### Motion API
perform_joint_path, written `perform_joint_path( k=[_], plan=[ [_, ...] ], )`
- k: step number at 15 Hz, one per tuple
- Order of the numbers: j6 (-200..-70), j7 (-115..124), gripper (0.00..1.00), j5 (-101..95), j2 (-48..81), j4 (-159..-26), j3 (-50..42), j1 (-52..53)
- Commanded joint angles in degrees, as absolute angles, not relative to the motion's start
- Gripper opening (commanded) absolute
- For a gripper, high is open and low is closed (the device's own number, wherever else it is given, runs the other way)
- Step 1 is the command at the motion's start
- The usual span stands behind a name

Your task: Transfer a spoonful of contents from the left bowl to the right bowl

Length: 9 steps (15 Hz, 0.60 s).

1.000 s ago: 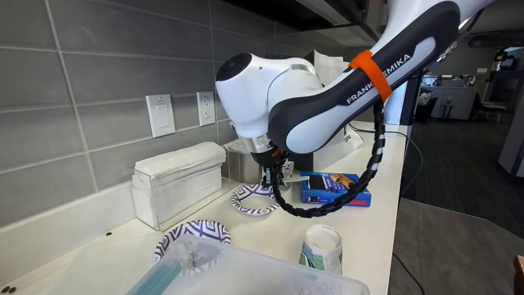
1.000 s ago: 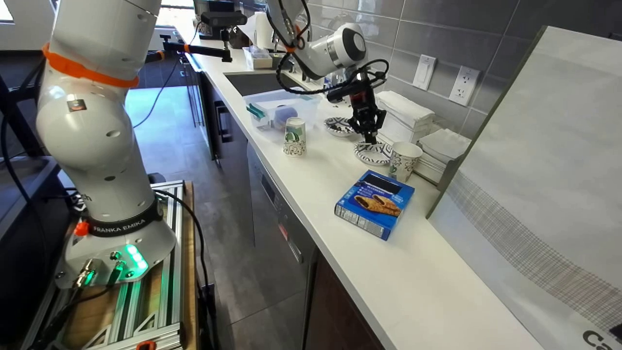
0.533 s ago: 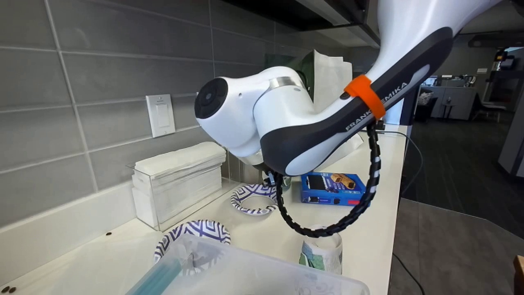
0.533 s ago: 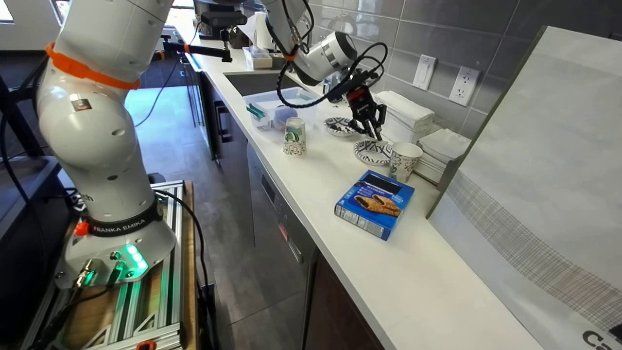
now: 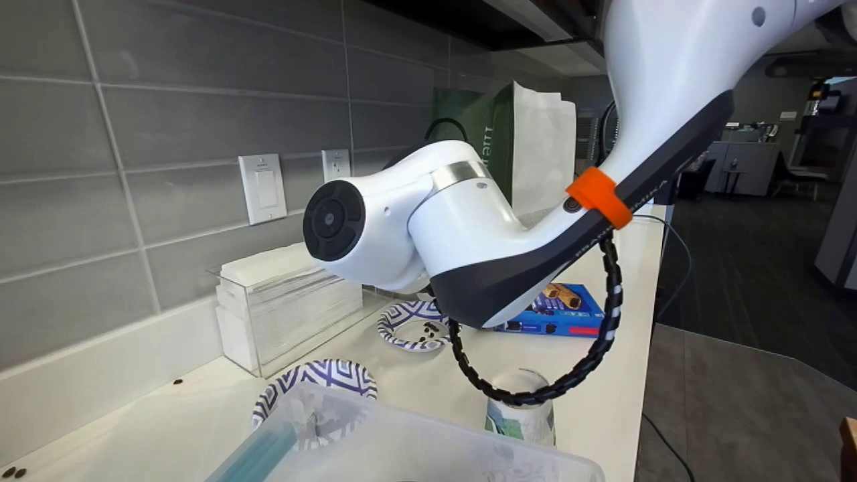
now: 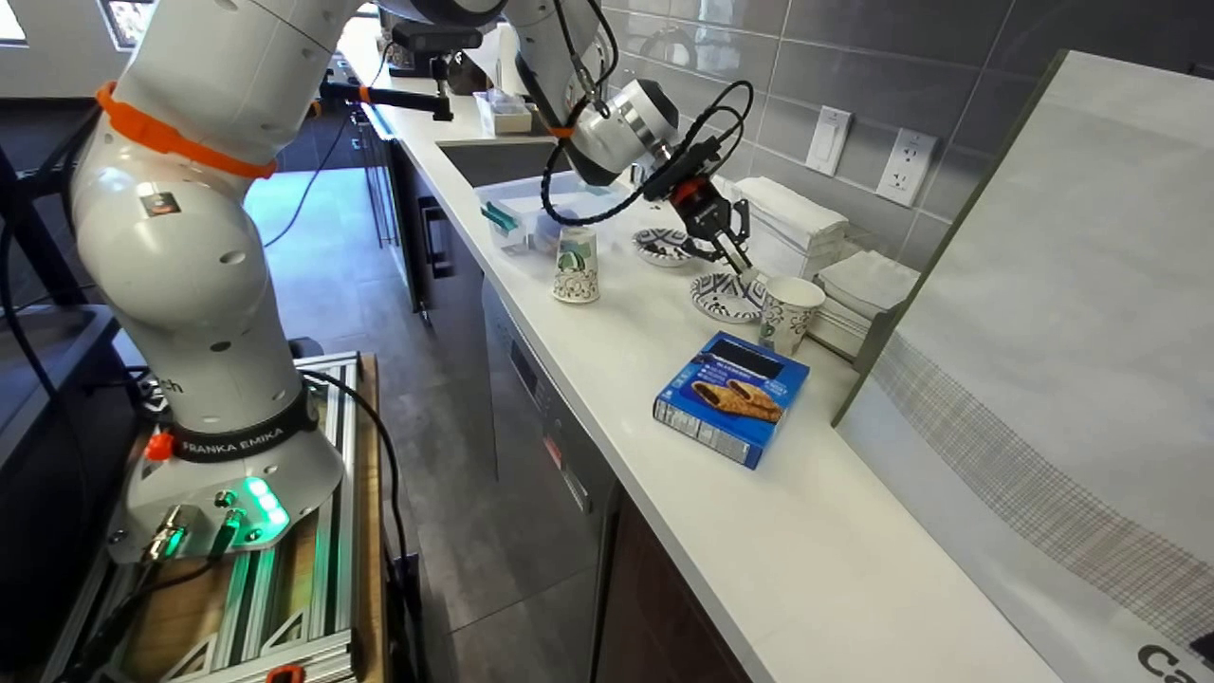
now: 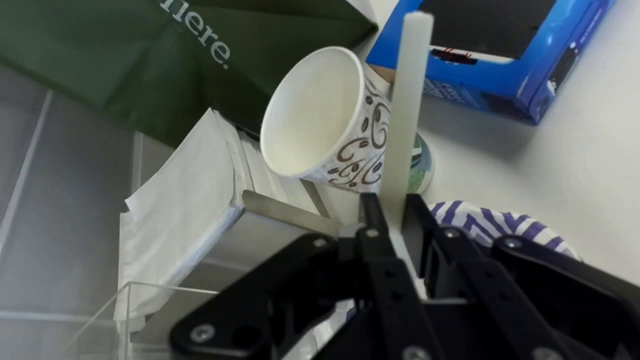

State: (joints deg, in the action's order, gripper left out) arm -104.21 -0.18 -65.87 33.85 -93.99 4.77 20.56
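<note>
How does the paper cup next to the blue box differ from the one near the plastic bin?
The box-side cup stands mouth up; the bin-side cup stands upside down. The box-side cup has its swirls above its green print; the bin-side cup has its green print above its swirls. Both are white, with swirls and green print.

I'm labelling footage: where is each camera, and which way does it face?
Wrist view: behind the fingers, facing a cup; the fingers show.
An exterior view: behind the tub, facing along the counter; arm shows.
An exterior view: beside the bag, facing the sink; base, arm, fingers show.
Both exterior views share the left bowl and right bowl.
</note>
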Motion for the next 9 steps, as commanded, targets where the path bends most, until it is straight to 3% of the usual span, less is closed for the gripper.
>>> perform_joint_path(
  k=[1,9],
  plan=[
    [-103.22,-2.11,0.04,-65.74,34.66,-92.63,6.91,19.16],
    [-102.66,-0.89,0.04,-55.35,32.15,-92.27,8.83,16.35]
  ],
)
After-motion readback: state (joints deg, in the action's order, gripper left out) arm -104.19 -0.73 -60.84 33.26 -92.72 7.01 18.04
